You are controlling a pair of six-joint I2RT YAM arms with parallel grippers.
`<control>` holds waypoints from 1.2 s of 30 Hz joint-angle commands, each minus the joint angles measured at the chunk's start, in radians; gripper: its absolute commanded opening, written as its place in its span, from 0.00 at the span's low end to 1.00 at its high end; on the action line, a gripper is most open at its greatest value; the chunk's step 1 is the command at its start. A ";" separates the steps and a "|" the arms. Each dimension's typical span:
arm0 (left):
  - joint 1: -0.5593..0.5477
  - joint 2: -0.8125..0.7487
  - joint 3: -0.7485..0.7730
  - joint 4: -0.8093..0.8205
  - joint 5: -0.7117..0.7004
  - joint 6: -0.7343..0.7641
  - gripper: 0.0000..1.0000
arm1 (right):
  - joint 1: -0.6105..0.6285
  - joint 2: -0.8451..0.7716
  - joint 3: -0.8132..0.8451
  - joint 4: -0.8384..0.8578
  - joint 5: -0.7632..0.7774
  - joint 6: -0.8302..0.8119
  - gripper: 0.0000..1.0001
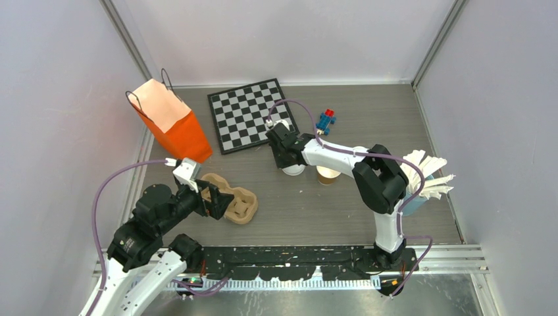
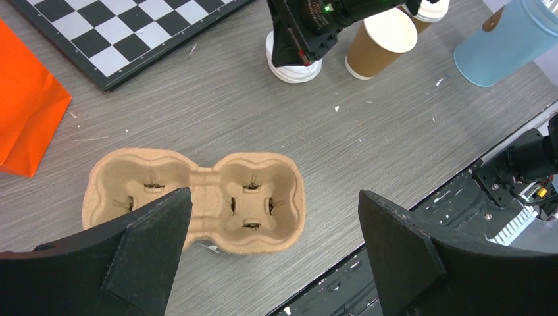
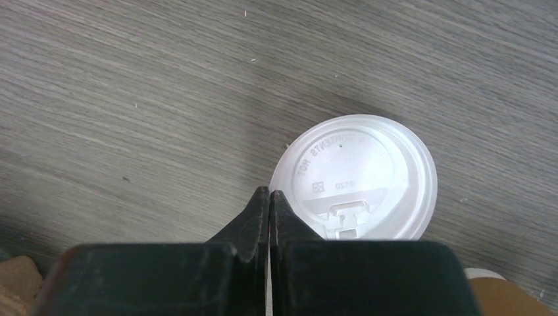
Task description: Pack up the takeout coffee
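Just beside the pinched right claw [image 3: 270,197] lies a round white lid [image 3: 358,172].

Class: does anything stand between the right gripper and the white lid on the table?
Nothing visible does. The right gripper, fingers shut, has its tips at the rim of the white lid, which lies flat on the table.

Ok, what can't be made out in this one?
- Right wrist: whether the right gripper, jaws shut, pinches the white lid; its tips cover the rim.
- Left wrist: a second lidded cup, cut by the top edge, partly behind the open cup.
- Top external: the blue tumbler, mostly behind the right arm.
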 commanded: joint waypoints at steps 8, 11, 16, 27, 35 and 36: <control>-0.004 -0.014 -0.005 0.050 -0.030 0.037 1.00 | 0.006 -0.282 -0.104 0.004 -0.076 -0.011 0.00; -0.003 -0.033 -0.021 0.077 0.019 0.068 1.00 | 0.005 -0.327 -0.119 -0.015 -0.135 -0.005 0.00; -0.003 -0.054 -0.048 0.160 0.139 0.162 0.99 | 0.005 -0.458 -0.181 -0.006 -0.249 -0.005 0.00; -0.003 -0.025 -0.059 0.153 0.139 0.207 1.00 | 0.005 -0.273 -0.095 -0.031 -0.160 -0.138 0.38; -0.004 -0.034 -0.056 0.137 0.125 0.204 1.00 | 0.005 -0.092 0.043 -0.111 -0.145 -0.232 0.40; -0.004 -0.037 -0.057 0.137 0.121 0.204 1.00 | 0.004 -0.077 0.054 -0.121 -0.143 -0.243 0.40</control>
